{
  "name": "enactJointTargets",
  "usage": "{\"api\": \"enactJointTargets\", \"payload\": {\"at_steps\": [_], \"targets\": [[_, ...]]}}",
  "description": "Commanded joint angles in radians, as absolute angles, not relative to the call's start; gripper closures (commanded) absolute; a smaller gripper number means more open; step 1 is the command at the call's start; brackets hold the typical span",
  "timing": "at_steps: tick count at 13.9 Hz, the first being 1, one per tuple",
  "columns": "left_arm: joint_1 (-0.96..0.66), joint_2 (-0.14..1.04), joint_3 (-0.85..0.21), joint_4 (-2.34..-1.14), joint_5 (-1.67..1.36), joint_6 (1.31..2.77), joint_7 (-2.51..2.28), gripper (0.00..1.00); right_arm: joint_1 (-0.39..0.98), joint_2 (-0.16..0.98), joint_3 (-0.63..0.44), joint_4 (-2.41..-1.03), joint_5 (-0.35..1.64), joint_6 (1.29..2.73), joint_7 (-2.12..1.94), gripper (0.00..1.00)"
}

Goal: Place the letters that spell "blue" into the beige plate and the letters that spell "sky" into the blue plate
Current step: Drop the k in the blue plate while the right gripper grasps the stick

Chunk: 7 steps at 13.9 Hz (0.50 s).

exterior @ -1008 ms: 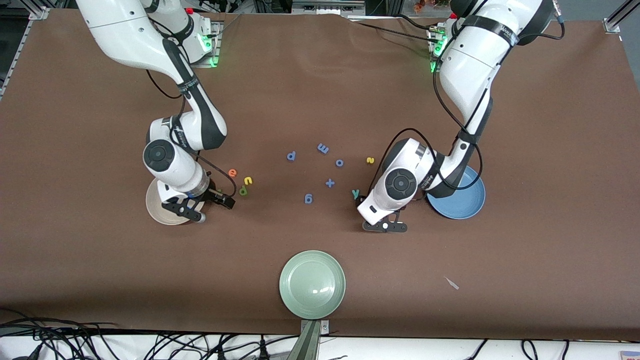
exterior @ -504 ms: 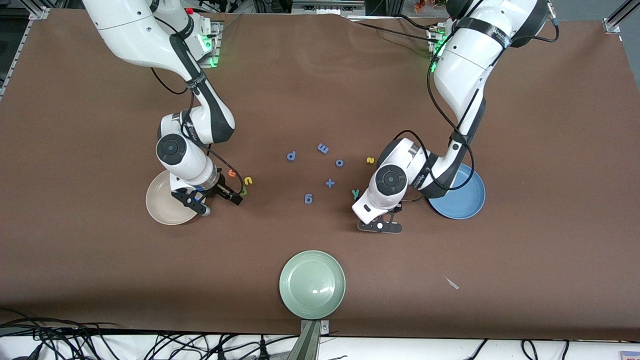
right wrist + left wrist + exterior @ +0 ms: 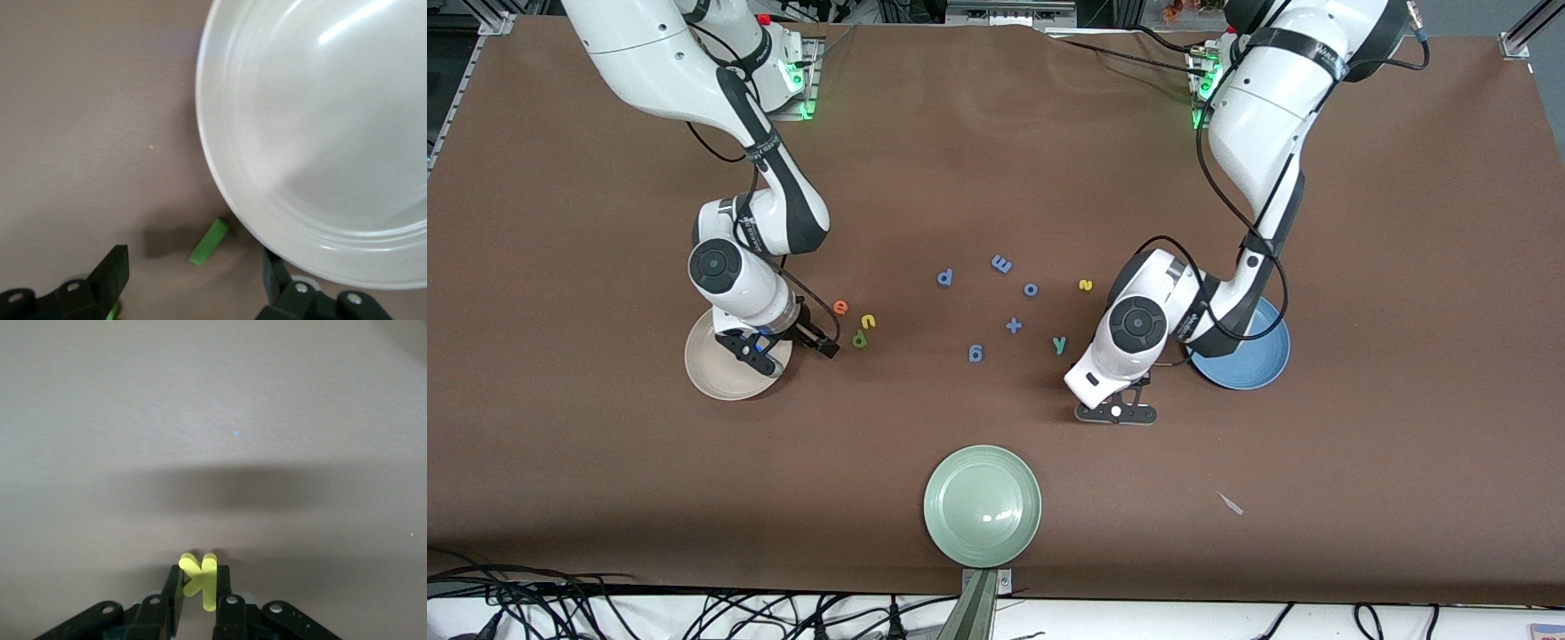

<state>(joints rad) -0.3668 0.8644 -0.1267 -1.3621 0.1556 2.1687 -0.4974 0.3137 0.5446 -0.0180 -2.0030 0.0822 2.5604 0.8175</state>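
Note:
My left gripper (image 3: 200,590) is shut on the yellow k (image 3: 202,577), low over the brown table beside the blue plate (image 3: 1254,364); in the front view the left hand (image 3: 1116,411) hides the k. My right gripper (image 3: 193,277) stands open at the rim of the beige plate (image 3: 313,133), and the green l (image 3: 209,241) lies flat on the table against that rim, just ahead of its fingers. The right hand (image 3: 763,348) covers the l in the front view. Orange e (image 3: 840,307), yellow u (image 3: 868,321) and olive b (image 3: 859,339) lie beside the beige plate (image 3: 716,373). Yellow s (image 3: 1085,285) and teal y (image 3: 1059,344) lie toward the blue plate.
Blue p (image 3: 945,277), m (image 3: 1001,264), o (image 3: 1031,290), plus sign (image 3: 1014,325) and g (image 3: 975,354) lie mid-table. A pale green plate (image 3: 983,505) sits at the table edge nearest the front camera. A small pale scrap (image 3: 1230,503) lies toward the left arm's end.
My left gripper has shut on the yellow k. My right hand moved only a little, staying at the beige plate's rim.

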Motion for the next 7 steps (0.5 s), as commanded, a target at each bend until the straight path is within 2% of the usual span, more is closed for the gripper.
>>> {"api": "enactJointTargets", "payload": {"at_steps": [1,3,4,7], "targets": [[-0.367,0.789,-0.127,-1.374,0.189,2.006,-0.445,1.0,0.304,0.522,-0.014,-2.034,0.097,2.577,0.796,0.21],[-0.342,0.743,-0.124,-1.402,0.196,1.88,-0.382,1.0,0.304,0.526,-0.014,-2.033,0.097,2.579,0.793,0.36],[-0.321,0.706,-0.126,-1.439,0.205,1.858,-0.341,0.94,0.304,0.531,-0.014,-2.033,0.097,2.579,0.778,0.46],[-0.235,0.606,-0.129,-1.598,0.218,1.861,-0.184,0.96,0.302,0.538,-0.014,-2.031,0.097,2.582,0.767,0.66]]}}
